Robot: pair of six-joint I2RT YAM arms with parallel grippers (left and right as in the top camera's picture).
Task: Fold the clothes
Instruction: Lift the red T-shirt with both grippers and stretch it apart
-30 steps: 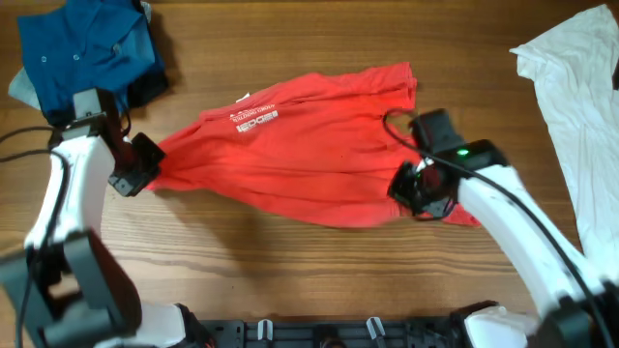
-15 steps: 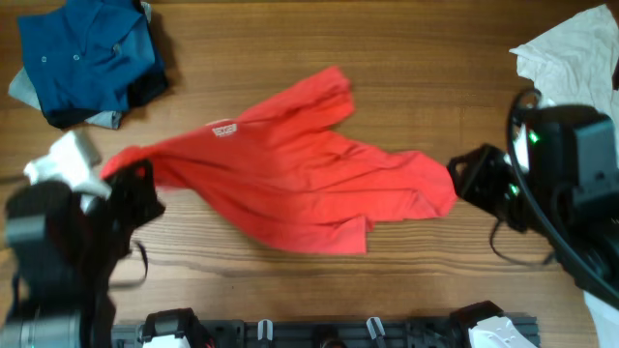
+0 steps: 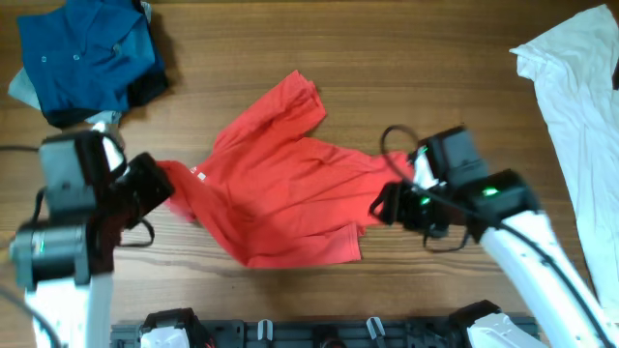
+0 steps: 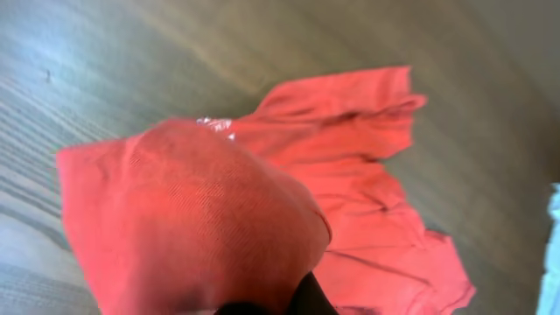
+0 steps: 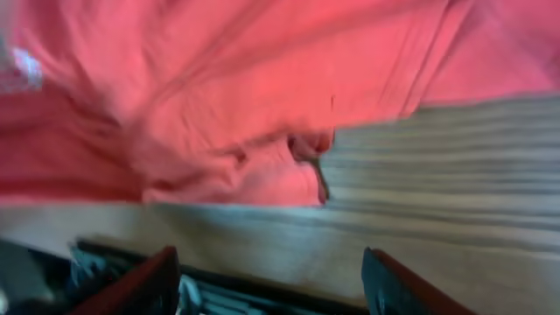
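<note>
Currently in hand: flattening the red T-shirt (image 3: 280,188) before any fold; judged early, no clean crease laid yet.
Red T-shirt: crumpled and slanted at mid desk (image 3: 387,48), one lobe pointing toward the far edge, bulk bunched toward the near edge; white lettering (image 4: 214,125) close to the pinched end.
Left gripper (image 3: 155,186): clamped on the shirt's end nearest the left edge, buried under draped red cloth in the wrist view.
Right gripper (image 3: 385,205): fingers spread wide, nothing between them, just beside the shirt's right-hand border, over bare wood.
Doing it well: take a single layer at that right-hand border, not a bunch; draw both ends apart along the desk's length, kept low, until smooth; lay flat and square to the near edge.
Watch for: gathered cloth by the near edge getting trapped underneath; tugging too hard against the left pinch.
Keep clear of: dark blue buttoned garment (image 3: 87,58) at the far-left corner, white garment (image 3: 571,97) along the right edge.
</note>
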